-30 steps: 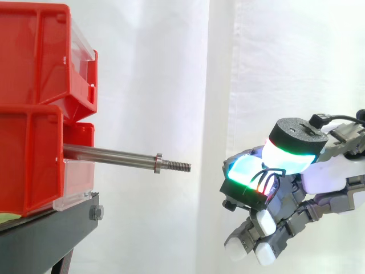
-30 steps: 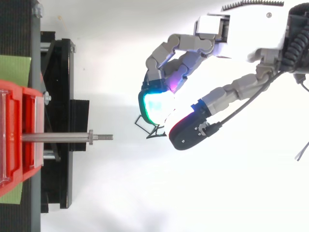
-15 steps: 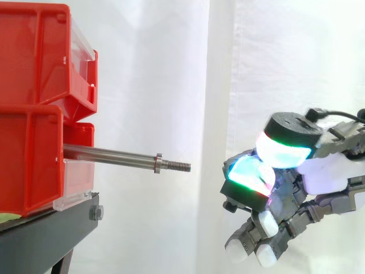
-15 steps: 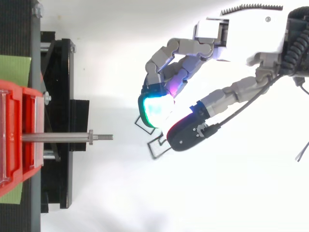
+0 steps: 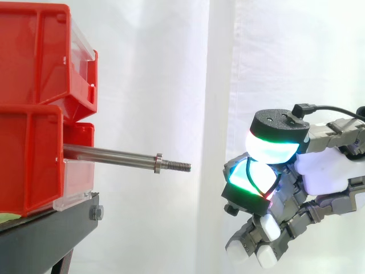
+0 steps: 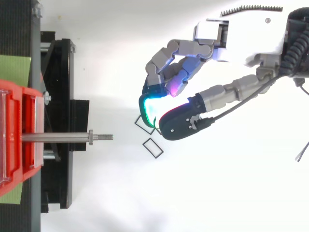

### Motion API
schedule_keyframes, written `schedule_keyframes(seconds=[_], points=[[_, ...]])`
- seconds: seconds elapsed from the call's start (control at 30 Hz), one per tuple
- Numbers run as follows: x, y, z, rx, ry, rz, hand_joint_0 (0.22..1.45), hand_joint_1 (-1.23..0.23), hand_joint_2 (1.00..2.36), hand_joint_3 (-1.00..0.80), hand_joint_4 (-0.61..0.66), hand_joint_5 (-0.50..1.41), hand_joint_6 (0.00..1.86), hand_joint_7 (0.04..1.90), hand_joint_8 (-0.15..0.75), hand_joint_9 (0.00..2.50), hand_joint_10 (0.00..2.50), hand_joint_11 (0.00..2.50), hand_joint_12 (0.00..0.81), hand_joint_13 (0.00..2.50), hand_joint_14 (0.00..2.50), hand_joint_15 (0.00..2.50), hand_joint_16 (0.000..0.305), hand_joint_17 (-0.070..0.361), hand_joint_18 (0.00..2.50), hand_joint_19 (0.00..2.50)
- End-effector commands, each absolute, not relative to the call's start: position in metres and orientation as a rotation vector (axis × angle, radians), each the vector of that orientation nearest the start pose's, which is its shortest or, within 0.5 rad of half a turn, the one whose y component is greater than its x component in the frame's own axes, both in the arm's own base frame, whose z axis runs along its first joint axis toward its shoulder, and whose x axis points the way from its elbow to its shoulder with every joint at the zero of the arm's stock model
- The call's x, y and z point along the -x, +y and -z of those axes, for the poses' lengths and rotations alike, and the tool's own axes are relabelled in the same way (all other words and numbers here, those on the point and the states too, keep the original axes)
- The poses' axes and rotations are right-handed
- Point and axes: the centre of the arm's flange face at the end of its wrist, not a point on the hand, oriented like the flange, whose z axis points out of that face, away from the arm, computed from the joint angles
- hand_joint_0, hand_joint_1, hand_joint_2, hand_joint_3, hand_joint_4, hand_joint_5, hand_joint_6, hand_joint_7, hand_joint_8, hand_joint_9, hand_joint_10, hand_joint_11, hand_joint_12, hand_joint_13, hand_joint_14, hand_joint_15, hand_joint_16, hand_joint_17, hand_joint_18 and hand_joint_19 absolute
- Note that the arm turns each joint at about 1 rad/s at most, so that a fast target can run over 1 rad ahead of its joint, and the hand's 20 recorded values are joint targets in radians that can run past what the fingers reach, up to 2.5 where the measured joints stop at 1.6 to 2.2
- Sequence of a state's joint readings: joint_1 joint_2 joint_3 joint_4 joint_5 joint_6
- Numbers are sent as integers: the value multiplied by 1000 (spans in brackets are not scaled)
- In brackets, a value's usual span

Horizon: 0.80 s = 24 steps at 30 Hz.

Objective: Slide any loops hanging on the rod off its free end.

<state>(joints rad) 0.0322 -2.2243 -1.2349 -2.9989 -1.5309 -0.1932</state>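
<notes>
Beyond the free end of the slim threaded steel rod (image 5: 114,154), well apart from it and a little lower than its tip in the side view, hangs the robot's hand (image 5: 322,174), set against the white curtain (image 5: 159,85). The rod juts level from the lower of two stacked red plastic bins (image 5: 28,160) on a black metal stand (image 5: 51,228). Its shaft runs bare out past a small steel collar (image 5: 158,162) to the threaded tip.

From above, two small black rectangular wire loops are off the rod, between its tip and the hand. One (image 6: 145,124) sits just to one side of the rod's line, right against the hand. The other (image 6: 153,148) sits just to the other side, a little apart from the hand. Whether the hand is gripping the nearer loop cannot be told.
</notes>
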Motion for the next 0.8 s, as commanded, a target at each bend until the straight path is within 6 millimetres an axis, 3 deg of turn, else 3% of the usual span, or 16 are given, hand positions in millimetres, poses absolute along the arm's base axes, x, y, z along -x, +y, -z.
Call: schedule_keyframes(seconds=[0.0, 0.6, 0.67, 0.77], points=[[-716, -113, -262, -1178, 1431, -980, 566, -778, 1008, -42, 41, -104, 919, 1031, 292, 905, 16, 494, 405, 573, 9, 258, 62, 140, 580, 346], [-714, -117, -260, -1189, 1438, -966, 557, -779, 1009, -26, -16, -98, 904, 1082, 271, 924, 16, 478, 399, 574, 8, 249, 62, 139, 584, 337], [-712, -115, -258, -1196, 1443, -971, 563, -791, 1010, -27, -28, -99, 904, 1091, 271, 914, 18, 480, 396, 569, 8, 250, 61, 137, 579, 338], [-703, -113, -239, -1223, 1472, -964, 570, -804, 1012, -31, -37, -102, 907, 1090, 266, 903, 16, 487, 390, 562, 9, 257, 60, 135, 572, 341]])
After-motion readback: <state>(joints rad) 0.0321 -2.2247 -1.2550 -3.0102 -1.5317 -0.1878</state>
